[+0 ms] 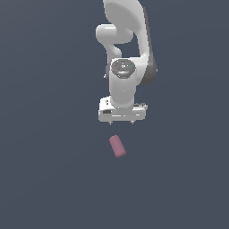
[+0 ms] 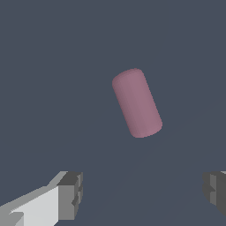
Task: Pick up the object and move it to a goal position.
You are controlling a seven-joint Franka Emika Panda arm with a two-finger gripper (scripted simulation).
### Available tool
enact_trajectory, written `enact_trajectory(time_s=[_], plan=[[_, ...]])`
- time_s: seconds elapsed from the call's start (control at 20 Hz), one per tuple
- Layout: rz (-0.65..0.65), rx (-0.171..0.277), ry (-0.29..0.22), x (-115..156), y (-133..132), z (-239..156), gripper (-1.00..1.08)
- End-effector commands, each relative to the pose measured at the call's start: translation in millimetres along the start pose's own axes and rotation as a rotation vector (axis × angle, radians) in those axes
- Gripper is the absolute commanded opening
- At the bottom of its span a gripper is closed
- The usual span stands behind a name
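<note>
claw [image 1: 121,123] hangs above the dark surface [image 1: 44,170] with its two fingers spread wide and nothing between them; in the wrist view the fingertips [image 2: 70,194] sit far apart at the edge of the picture, with bare surface in the gap. the object [image 1: 117,146], a small dusky-pink cylinder with rounded ends, lies on its side on the surface, tilted at a slant, near the claw but apart from it and not between the fingers. judging from this, the task is at an early stage: no grasp is made, the lift is not begun, and no goal marker shows in either view. what is left is lining up over the cylinder, descending, closing, lifting and carrying.
</note>
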State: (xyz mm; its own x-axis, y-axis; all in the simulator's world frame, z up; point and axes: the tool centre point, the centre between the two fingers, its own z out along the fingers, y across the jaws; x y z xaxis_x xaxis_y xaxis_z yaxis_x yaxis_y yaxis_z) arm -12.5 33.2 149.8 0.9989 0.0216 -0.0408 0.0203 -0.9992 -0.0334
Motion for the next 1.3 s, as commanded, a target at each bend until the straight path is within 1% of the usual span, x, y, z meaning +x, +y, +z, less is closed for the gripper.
enact_trajectory(time_s=[0.0, 0.45, 0.75, 1.0, 1.25], plan=[[0.000, 0.000, 0.000, 0.0, 0.0, 0.0, 1.00], [-0.002, 0.006, 0.026, 9.0, 6.4, -7.5, 1.00], [-0.008, 0.005, 0.026, 10.0, 6.7, -6.3, 1.00], [-0.053, -0.002, 0.028, 17.4, 8.7, 3.5, 1.00], [-0.138, -0.015, 0.030, 30.5, 12.2, 23.1, 1.00]])
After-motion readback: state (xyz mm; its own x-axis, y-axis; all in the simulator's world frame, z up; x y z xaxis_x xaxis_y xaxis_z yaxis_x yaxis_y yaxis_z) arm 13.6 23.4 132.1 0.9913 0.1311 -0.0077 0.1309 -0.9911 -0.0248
